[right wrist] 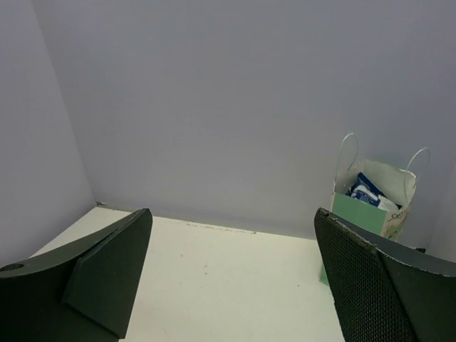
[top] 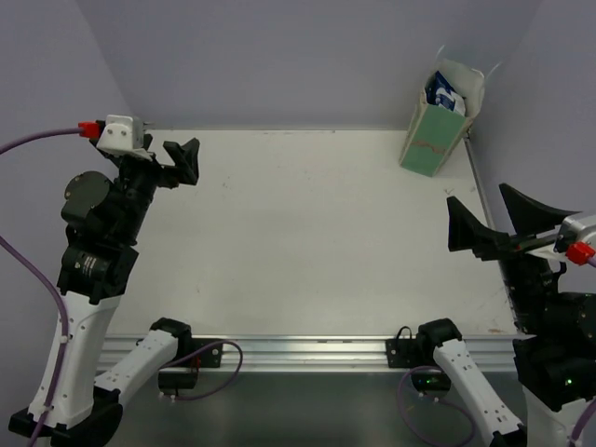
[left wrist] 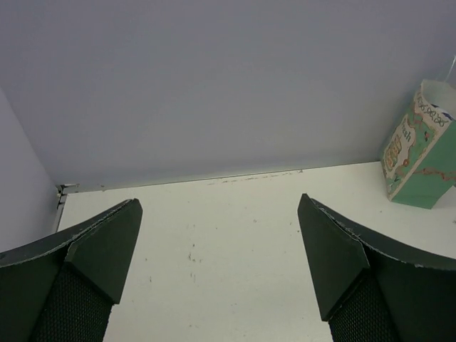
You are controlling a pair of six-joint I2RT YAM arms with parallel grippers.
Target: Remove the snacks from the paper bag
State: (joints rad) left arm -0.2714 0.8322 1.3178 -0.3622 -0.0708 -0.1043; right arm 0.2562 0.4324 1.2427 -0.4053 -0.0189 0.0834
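Left pincer (top: pixel 183 154) and right pincer (top: pixel 477 200) both spread, empty; mint-green paper bag (top: pixel 430 140) with blue-and-white foil packets (top: pixel 443 96) inside stands well ahead of right pincer.

White table (top: pixel 307 242) with faint specks, perhaps scuffs, pale lavender walls (top: pixel 279 56), metal rail (top: pixel 317 352) along its near edge.

Paper bag (top: pixel 430 144), upper right: mint-green outside, white rim, red-and-cream print on one side. Packets (top: pixel 445 97) inside: blue-and-white. Table (top: pixel 307 242): off-white, faint specks. Walls (top: pixel 279 56): pale lavender.
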